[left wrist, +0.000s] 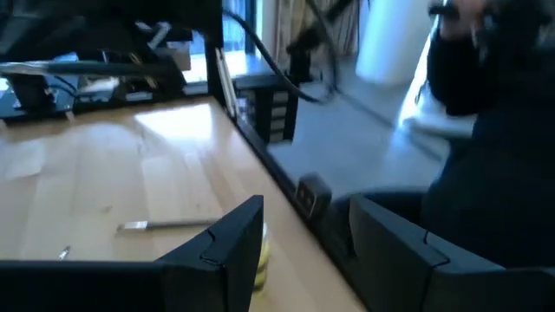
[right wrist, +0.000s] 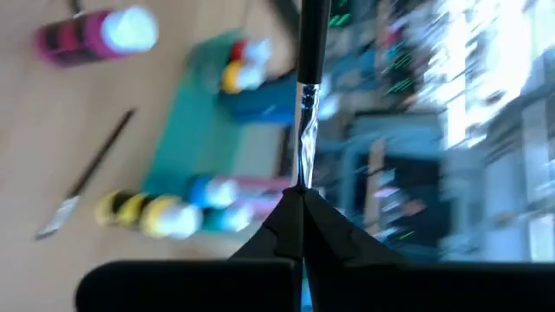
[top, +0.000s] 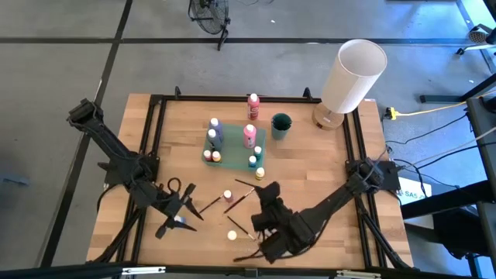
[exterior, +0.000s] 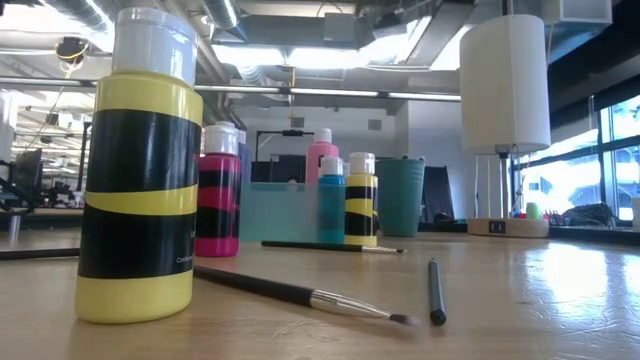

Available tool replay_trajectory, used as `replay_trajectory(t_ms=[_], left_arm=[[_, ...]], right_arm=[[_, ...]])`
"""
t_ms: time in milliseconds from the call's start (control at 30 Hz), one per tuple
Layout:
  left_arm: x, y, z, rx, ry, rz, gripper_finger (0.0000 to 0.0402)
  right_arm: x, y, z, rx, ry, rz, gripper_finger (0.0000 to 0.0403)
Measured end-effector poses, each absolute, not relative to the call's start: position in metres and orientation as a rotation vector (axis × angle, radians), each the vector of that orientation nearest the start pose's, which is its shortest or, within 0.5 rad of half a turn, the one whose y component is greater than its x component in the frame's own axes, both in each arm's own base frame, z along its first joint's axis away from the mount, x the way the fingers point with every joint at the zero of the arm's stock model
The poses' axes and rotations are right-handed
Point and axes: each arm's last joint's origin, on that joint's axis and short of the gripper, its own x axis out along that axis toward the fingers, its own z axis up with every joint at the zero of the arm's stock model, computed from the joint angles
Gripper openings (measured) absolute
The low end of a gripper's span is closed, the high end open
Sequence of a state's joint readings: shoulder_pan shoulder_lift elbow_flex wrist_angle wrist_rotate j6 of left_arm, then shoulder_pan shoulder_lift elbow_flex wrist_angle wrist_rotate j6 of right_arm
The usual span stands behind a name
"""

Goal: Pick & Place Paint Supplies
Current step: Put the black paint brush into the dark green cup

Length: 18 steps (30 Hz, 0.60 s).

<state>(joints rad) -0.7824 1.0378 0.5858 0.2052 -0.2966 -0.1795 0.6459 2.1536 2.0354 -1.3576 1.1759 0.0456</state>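
Bottles (top: 249,135) in tray, brushes (top: 208,204) scattered.

A tray (top: 232,147) holding several bottles (top: 215,128) sits mid-table toward the far edge, a cup (top: 280,125) just right of it. Brushes (top: 236,200) and a few bottles (top: 228,196) lie scattered nearer the front edge.

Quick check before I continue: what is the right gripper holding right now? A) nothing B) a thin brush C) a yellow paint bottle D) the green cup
B: in the right wrist view the right gripper has its fingers shut on a thin brush, which sticks out straight ahead of them.
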Motion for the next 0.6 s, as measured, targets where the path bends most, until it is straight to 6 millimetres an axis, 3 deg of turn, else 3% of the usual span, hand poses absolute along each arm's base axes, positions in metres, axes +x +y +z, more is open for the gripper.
replay_trajectory(t_ms=[233,400,600], left_arm=[[0.173,-0.149,0.272,-0.306,0.144,-0.474,0.0169],[0.176,-0.146,0.273,-0.416,0.170,-0.513,0.0169],[0.176,-0.146,0.273,-0.429,0.171,-0.533,0.0169]], right_arm=[[0.373,0.255,0.286,-1.482,0.813,-0.361,0.0000],[0.388,0.265,0.285,-1.744,0.842,-0.476,0.0000],[0.394,0.264,0.279,-1.792,0.872,-0.463,0.0000]])
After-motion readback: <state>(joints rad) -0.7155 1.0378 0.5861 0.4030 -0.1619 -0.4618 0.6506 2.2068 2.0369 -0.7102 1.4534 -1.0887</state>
